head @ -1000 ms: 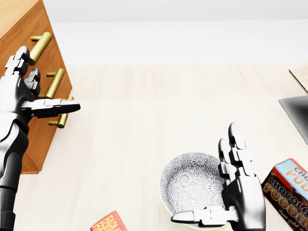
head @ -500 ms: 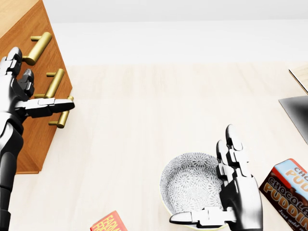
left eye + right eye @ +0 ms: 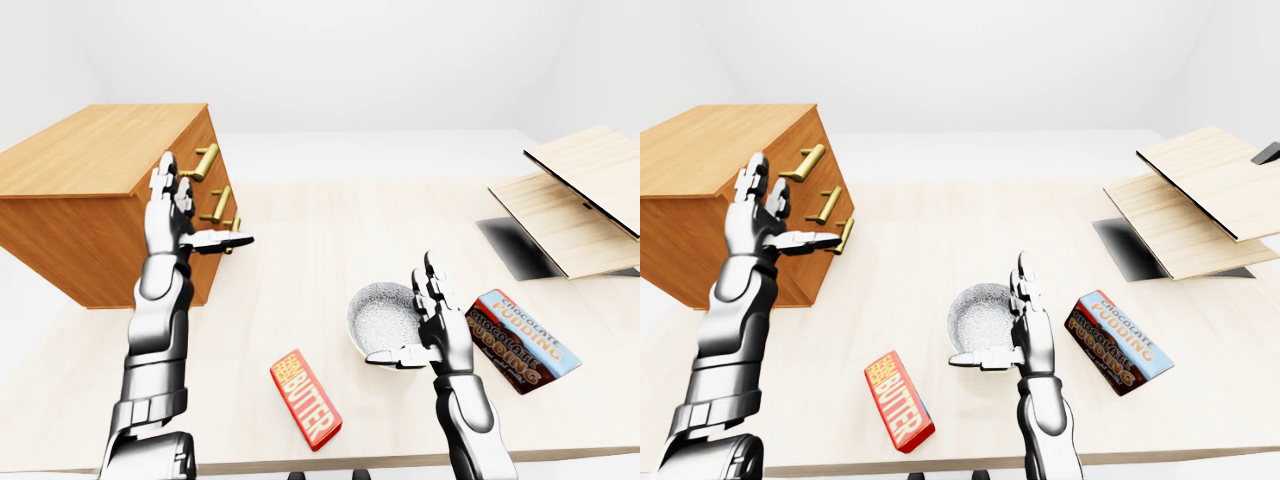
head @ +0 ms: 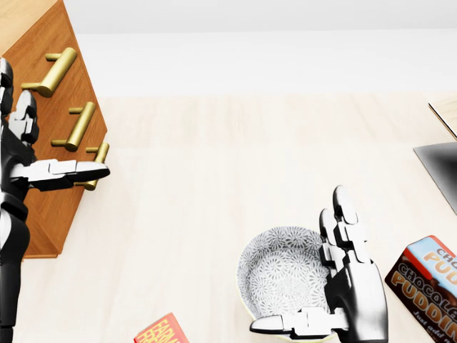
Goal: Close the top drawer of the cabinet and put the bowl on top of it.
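The wooden cabinet (image 3: 100,190) stands at the left of the table, with three brass handles on its drawer face. The top drawer's handle (image 3: 205,160) sits in line with the two below, and the drawer fronts look flush. My left hand (image 3: 205,205) is open, raised just before the drawer face, thumb pointing right near the lowest handle and holding nothing. The patterned grey bowl (image 4: 282,275) rests upright on the table at the bottom of the head view. My right hand (image 4: 300,261) is open at the bowl's right rim, thumb across its near edge.
A red butter box (image 3: 305,397) lies left of the bowl and a chocolate pudding box (image 3: 520,340) lies right of it. Tilted wooden boards (image 3: 570,200) and a dark panel (image 3: 510,245) are at the right. The table's near edge (image 3: 330,462) runs below my arms.
My left hand has drifted left across the drawer face, uncovering more of the handles. The right hand has sunk slightly beside the bowl. The bowl has not moved.
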